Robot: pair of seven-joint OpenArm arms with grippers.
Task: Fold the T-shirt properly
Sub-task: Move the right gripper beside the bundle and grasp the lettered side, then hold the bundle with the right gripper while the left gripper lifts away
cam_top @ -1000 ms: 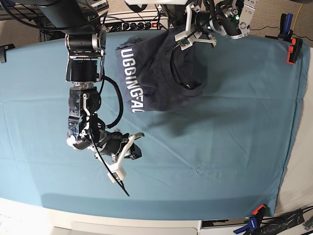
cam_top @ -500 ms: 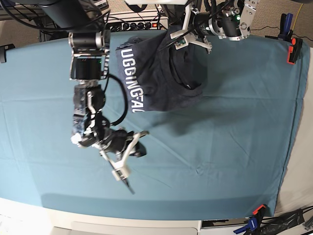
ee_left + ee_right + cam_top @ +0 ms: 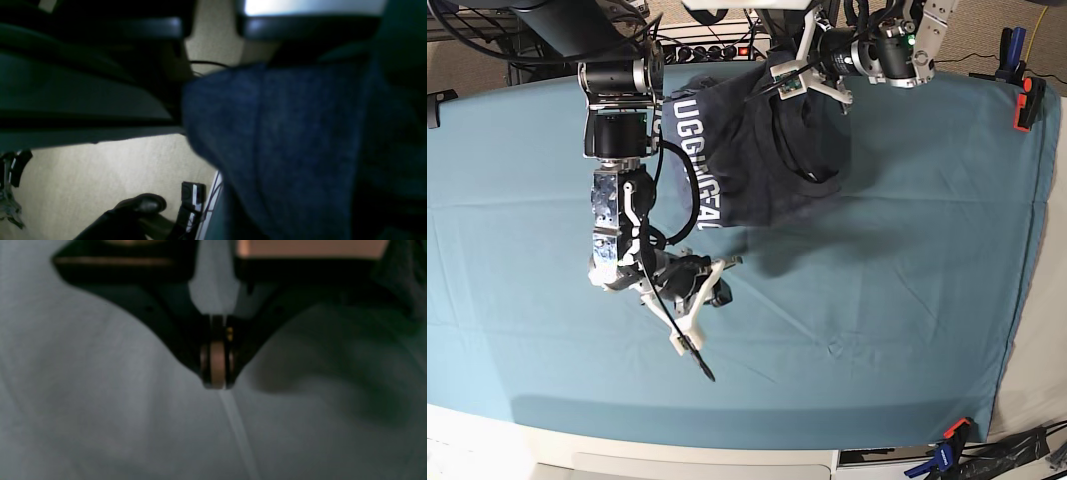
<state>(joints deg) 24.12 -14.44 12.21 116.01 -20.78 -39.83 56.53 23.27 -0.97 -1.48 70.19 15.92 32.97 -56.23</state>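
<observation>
Bunching at the far table edge, the T-shirt hangs pinched in the left gripper; right gripper pressed together, empty, over bare cloth. Risk: one-point hold lets fabric slide off edge.

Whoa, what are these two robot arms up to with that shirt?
They are folding a dark blue-grey T-shirt with white lettering. The left gripper is shut on the shirt's fabric at the far edge of the teal table cloth, holding part of it lifted and bunched. The right gripper is shut and holds nothing, out over bare cloth nearer the camera. The shirt is crumpled, not yet neatly folded.
</observation>
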